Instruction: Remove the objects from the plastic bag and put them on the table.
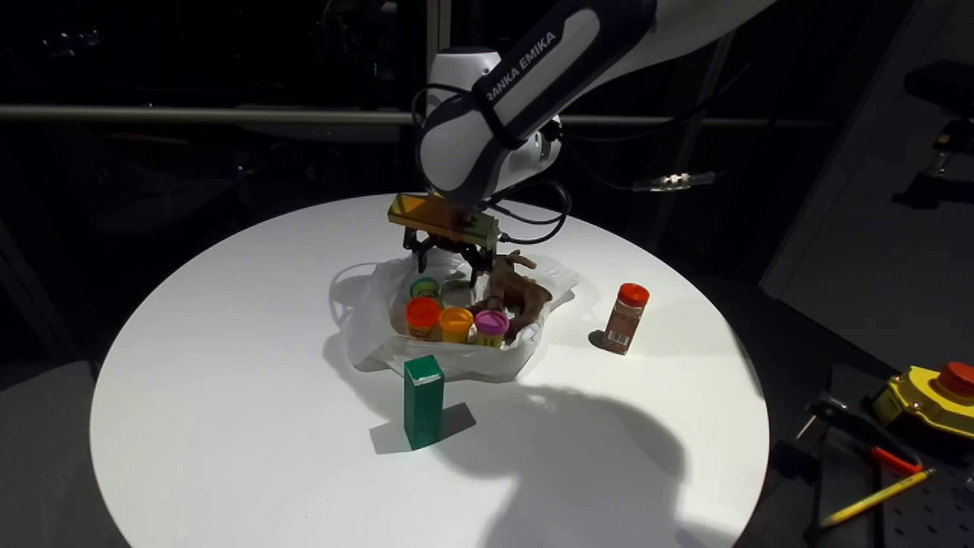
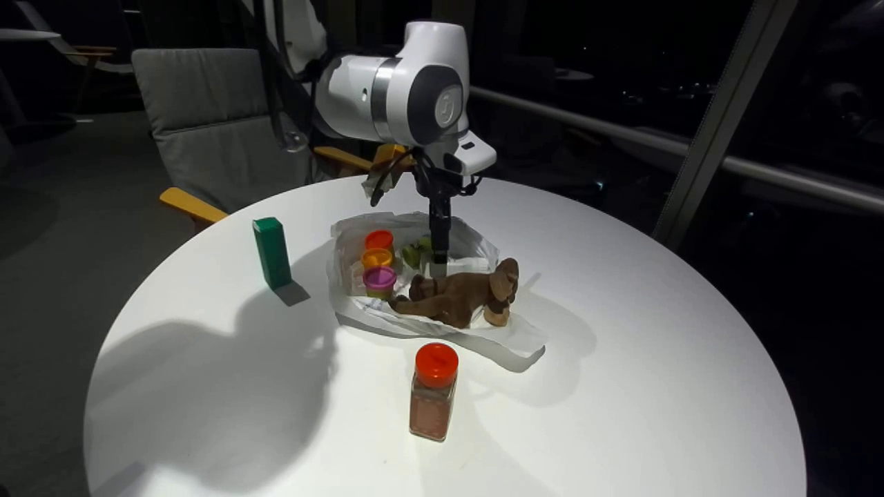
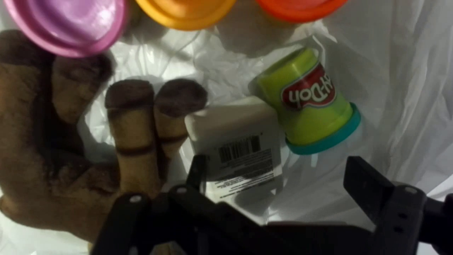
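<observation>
Jaws apart, my black end effector hangs empty over the white plastic bag; inside, a lime-green, teal-lidded tub lies sideways, probably light, stiff, best pinched mid-body.

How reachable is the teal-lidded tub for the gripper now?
Probably yes: the gripper is open and nothing covers the tub, though the white container right beside it may crowd the grasp.
</observation>
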Available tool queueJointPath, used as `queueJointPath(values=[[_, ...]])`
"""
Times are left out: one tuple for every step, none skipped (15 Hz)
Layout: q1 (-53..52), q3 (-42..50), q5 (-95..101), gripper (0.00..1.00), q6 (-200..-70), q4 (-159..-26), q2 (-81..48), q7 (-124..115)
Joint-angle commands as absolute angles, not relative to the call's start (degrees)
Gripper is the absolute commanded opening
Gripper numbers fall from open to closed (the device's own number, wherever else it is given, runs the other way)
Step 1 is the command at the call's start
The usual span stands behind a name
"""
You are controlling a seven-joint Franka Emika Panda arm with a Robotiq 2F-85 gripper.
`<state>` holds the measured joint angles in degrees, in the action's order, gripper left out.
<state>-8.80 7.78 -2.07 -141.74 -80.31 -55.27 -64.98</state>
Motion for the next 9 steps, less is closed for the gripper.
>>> queueJointPath(values=[[-10.38,10.75,-0.64,1.0,-137.81,-71.96,-59.85,-68.52],[-10.51,11.14,-0.22,1.0,-137.39,-71.29,-60.17,-68.73],[-10.62,11.58,0.32,1.0,-136.73,-70.69,-60.23,-68.65],[-10.72,12.0,0.84,1.0,-136.21,-70.19,-60.3,-68.65],[-10.72,12.26,1.4,1.0,-135.51,-70.01,-60.19,-68.31],[-10.89,12.8,2.29,1.0,-134.7,-69.67,-60.13,-68.13],[-10.68,12.75,2.85,1.0,-133.83,-69.49,-59.94,-67.58],[-10.46,12.64,3.48,1.0,-133.1,-69.31,-59.84,-66.96],[-10.18,12.37,3.93,1.0,-132.71,-69.22,-59.86,-66.23]])
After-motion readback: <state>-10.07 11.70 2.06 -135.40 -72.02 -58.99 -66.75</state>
